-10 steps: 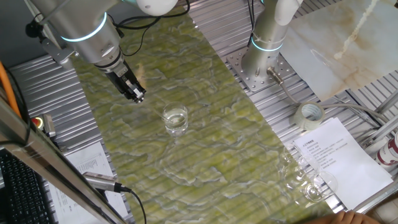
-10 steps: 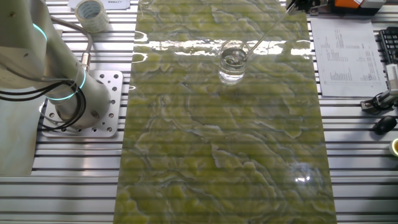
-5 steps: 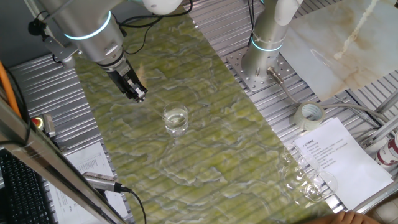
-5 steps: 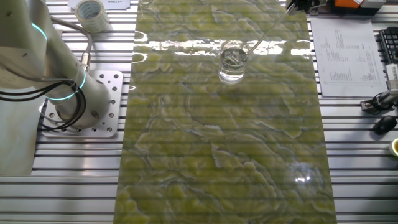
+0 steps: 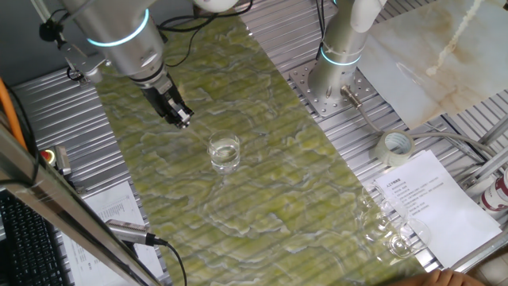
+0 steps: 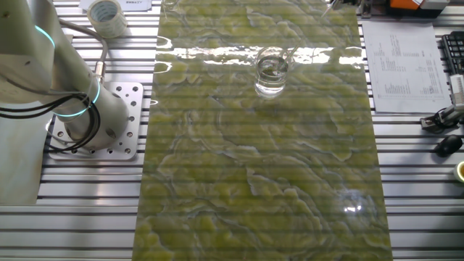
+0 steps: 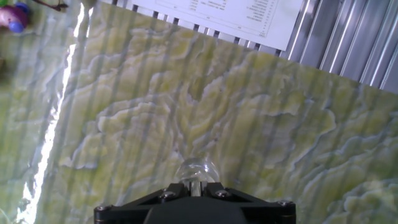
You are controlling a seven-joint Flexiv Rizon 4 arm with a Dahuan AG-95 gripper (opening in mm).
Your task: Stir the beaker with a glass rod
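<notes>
Gripper (image 5: 182,121) clenched on glass rod (image 5: 198,134), up-left of beaker (image 5: 225,152) in one fixed view. Rod's long axis slants down from fingers toward beaker mouth; lower tip too faint to tell if it's inside. Beaker (image 6: 270,73) upright on green mat (image 6: 261,159), clear, w/ some liquid. Rod pencil-thin, nearly invisible. Hand view: beaker rim (image 7: 198,170) just ahead of fingers

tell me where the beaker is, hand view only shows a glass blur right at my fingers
Observer: The beaker stands upright on the green mat, off to one side of the gripper, not under it.
Operator: is the rod in it
Observer: A faint rod slants from the shut gripper toward its mouth; the tip is too faint to place.
Operator: anything close by
Observer: Nothing touches it; the tape roll lies off the mat.
</notes>
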